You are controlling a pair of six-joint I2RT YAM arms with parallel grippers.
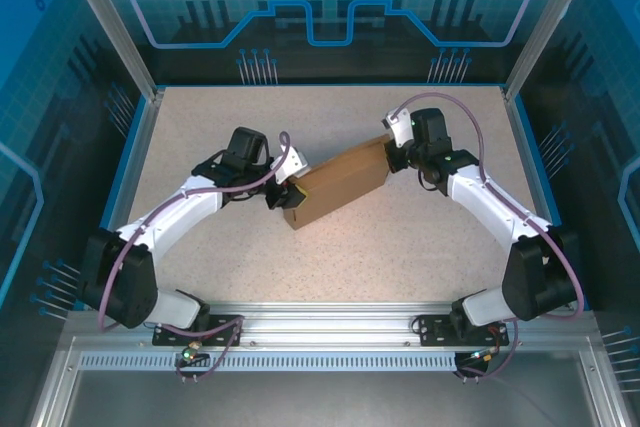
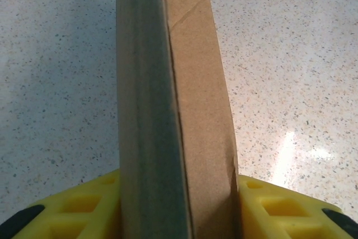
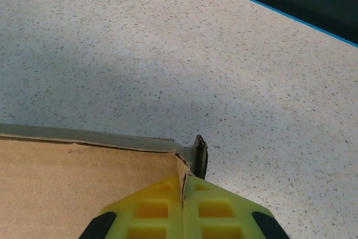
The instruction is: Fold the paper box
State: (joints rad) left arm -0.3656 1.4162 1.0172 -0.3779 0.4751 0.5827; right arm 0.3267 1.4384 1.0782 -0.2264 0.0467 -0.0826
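Bright overhead light is falling evenly on the tabletop [image 1: 400, 237], producing faint shadows. In the left wrist view, glare is showing on the tabletop at lower right, and the paper box [image 2: 196, 110] is shading the surface to its left. Speckle detail is rendering sharp.

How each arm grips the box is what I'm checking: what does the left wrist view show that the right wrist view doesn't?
Left wrist view: the paper box edge-on, its full thickness clamped by the left pincer, one yellow finger on each side. Right wrist view: the box's broad brown face, with the right pincer shut on a thin wall at its corner. Both: brown cardboard held between yellow fingers over the speckled table.
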